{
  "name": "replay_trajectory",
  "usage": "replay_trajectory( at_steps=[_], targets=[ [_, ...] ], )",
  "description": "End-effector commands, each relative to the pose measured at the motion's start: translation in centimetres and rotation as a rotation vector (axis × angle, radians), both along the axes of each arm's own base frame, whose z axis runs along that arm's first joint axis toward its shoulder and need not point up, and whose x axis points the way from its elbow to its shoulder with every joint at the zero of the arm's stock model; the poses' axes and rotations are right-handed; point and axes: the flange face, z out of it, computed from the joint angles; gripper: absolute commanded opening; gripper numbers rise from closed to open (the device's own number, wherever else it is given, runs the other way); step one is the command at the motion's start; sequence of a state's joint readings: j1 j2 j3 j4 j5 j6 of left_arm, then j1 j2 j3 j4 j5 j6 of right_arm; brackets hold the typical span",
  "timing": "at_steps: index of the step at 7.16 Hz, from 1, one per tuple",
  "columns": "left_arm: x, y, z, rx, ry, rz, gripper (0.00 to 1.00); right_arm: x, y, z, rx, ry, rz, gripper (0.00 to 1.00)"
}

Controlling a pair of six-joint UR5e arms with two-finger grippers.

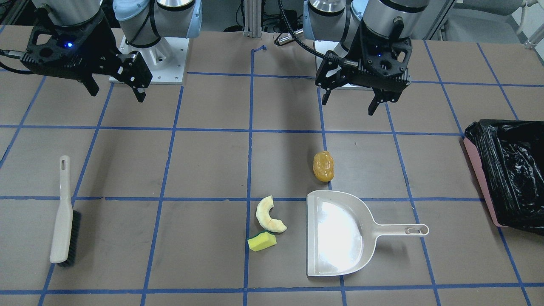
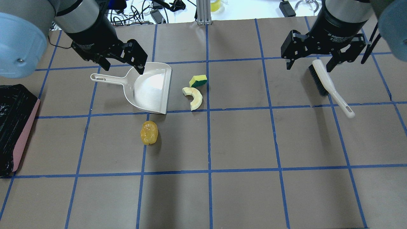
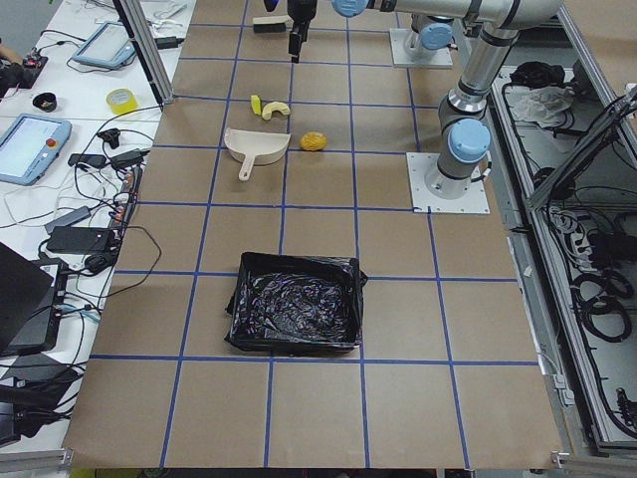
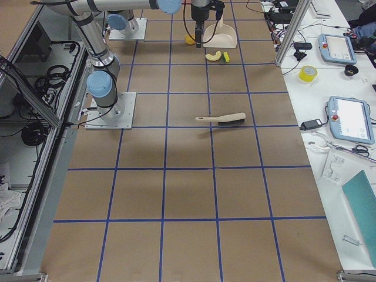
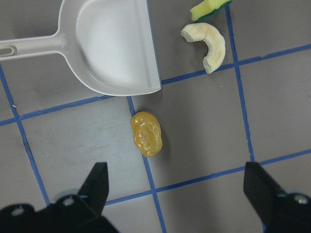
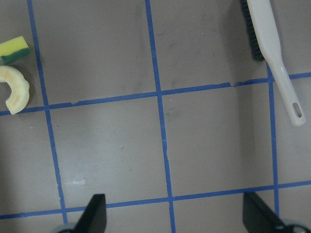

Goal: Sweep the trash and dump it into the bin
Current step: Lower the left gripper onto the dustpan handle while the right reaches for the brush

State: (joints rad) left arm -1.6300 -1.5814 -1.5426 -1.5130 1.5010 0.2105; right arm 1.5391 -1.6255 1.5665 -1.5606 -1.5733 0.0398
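The left tool (image 1: 349, 106) hangs above the counter (image 1: 212, 161) with its fingers spread wide and nothing between them. The right tool (image 1: 117, 94) hangs the same way, fingers apart and empty, up off the counter and clear of the brush (image 1: 63, 212).

The trash lies loose near the middle of the counter. The orange lump (image 1: 324, 166) sits on a blue tape line (image 1: 250, 170), just off one corner of the dustpan (image 1: 340, 233) and apart from it. In the left wrist view it lies below and between that tool's fingers. The cream slice (image 1: 268, 214) lies flat beside the pan's open edge. The sponge (image 1: 262, 241) is at one end of the slice, green side showing in the overhead view; the two seem to touch, though the overhead view hints at a thin gap.

The dustpan rests flat and holds nothing, its handle pointing toward the bin (image 1: 510, 170). The bin stands at the counter's end on the robot's left, black liner open, well apart from all three pieces.

The brush lies flat on the robot's right side, well apart from the trash.
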Motion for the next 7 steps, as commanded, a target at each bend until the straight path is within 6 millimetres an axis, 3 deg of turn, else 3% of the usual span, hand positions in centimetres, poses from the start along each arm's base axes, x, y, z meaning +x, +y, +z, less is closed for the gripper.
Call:
replay_trajectory(
  at_steps=[1,2,3,5,7],
  targets=[
    [2.1,-2.9,-4.5,0.025,-0.021,-0.228,1.0,-6.5,-1.2,-0.4,0.011,0.034,0.107,0.99],
    [6.7,-4.9,-6.4,0.006,-0.024,-0.382,1.0,-11.3,-2.9,-1.8,0.015,0.037,0.181,0.99],
    [10.8,-5.9,-8.1,0.012,-0.025,-0.547,1.0,-13.5,-4.6,-5.0,0.042,0.036,0.225,0.99],
    [14.1,-9.0,-12.3,0.019,-0.114,-0.894,0.97,-16.6,-6.8,-11.7,0.025,0.054,0.256,1.0],
    [15.0,-11.9,-16.3,0.001,-0.195,-1.286,0.96,-18.8,-6.9,-17.0,0.002,0.077,0.365,0.99]
  ],
)
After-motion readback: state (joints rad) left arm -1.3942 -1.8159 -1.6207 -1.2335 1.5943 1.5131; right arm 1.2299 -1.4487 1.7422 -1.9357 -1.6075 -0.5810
